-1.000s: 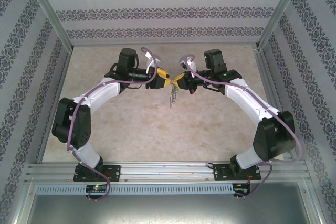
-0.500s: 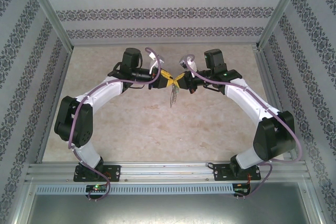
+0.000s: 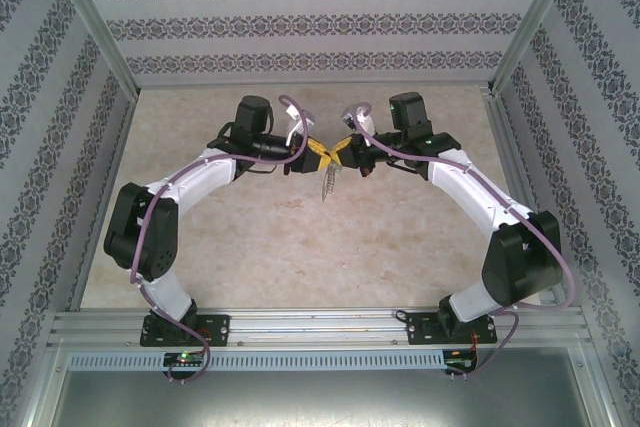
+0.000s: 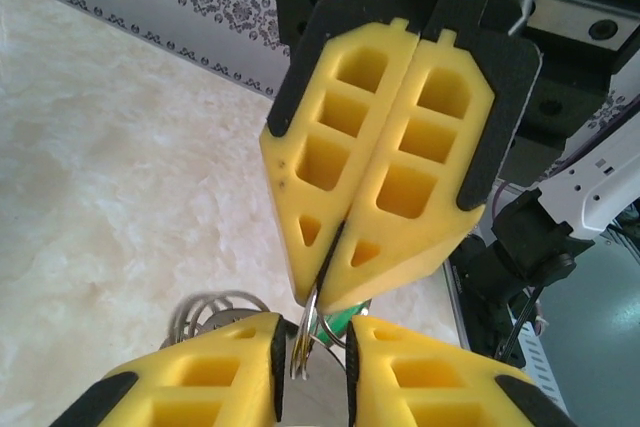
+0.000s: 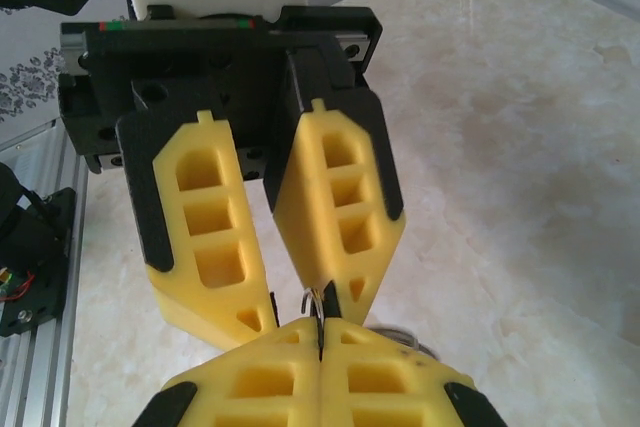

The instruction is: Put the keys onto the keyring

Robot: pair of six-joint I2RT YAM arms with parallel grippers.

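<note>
Overhead, the pale marbled table (image 3: 300, 247) lies between patterned walls (image 3: 320, 22). The left arm (image 3: 195, 177) and the right arm (image 3: 470, 192) bend inward from their bases, so that their yellow ends meet above the table's far half. The left gripper (image 3: 314, 154) comes in from the left and the right gripper (image 3: 346, 150) from the right, tip to tip.

In the wrist views the right gripper's fingers are pressed flat together along their length. At the very tip they nip a thin metal edge that looks to be the top of the keyring (image 3: 328, 183). The left gripper's fingers stand a little spread, one to each side of that pinched tip, with the thin metal rising in the gap close against one finger.

The keyring hangs straight below the meeting point — a dark jagged shape clear of the table. Silvery loops (image 4: 210, 309) show just beside the left gripper's finger. The keys (image 4: 340, 324) show as a sliver of bright green just under the right gripper's tip, between the left gripper's fingers — the metal key itself is too small to make out.
</note>
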